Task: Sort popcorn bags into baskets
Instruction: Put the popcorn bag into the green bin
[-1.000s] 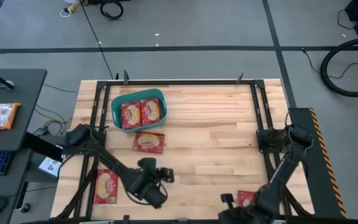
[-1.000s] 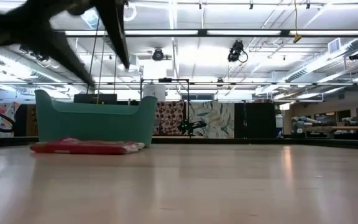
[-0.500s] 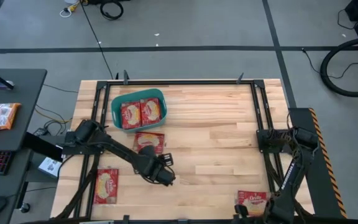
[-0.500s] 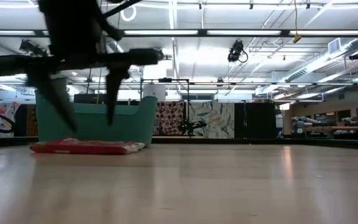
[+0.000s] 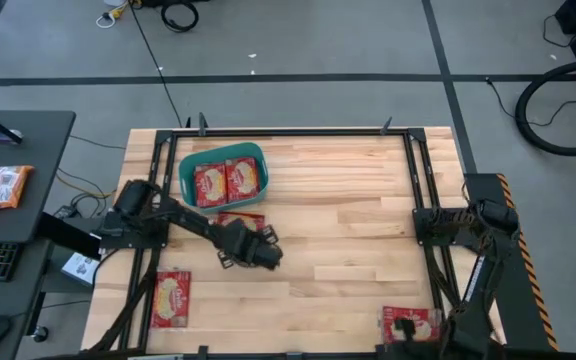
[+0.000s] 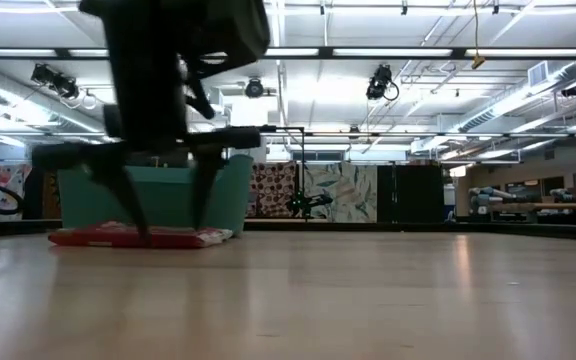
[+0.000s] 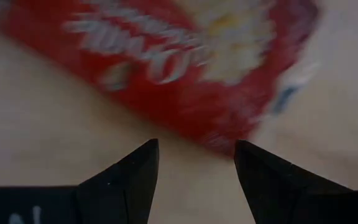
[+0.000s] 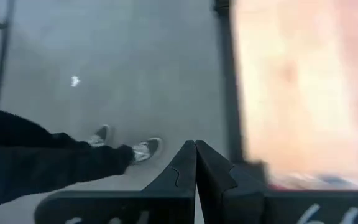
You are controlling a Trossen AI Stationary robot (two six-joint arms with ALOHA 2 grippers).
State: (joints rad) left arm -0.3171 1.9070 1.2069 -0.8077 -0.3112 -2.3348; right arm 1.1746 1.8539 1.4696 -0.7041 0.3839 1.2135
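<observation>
My left gripper (image 5: pixel 251 247) (image 7: pixel 194 155) is open and low over a red popcorn bag (image 5: pixel 239 224) (image 7: pixel 185 56) that lies flat on the table, just in front of the teal basket (image 5: pixel 186 168) (image 6: pixel 153 195). In the low view its fingers (image 6: pixel 200 200) come down onto this bag (image 6: pixel 138 237). Two bags (image 5: pixel 226 181) lie inside the basket. Another bag (image 5: pixel 172 298) lies near the table's near left corner and one (image 5: pixel 409 322) near the near right corner. My right gripper (image 8: pixel 196 155) is shut and hangs past the table's near edge by that bag. My left gripper comes from above, pointing down, at the near edge (image 7: pixel 219 140) of the bag in front of the basket. I cannot tell whether the fingertips touch the bag. The bag lies flat on the table.
A black frame (image 5: pixel 413 180) runs round the tabletop. The middle and right of the wooden table (image 5: pixel 348 210) are bare. A person's legs and shoes (image 8: pixel 123 149) show on the floor beyond the near edge. A side desk (image 5: pixel 18 170) stands to the left.
My left gripper has moved from the near edge toward the far edge and down, ending over the bag in front of the basket. My right arm has drawn back toward the near right corner, so more of the bag there now shows.
</observation>
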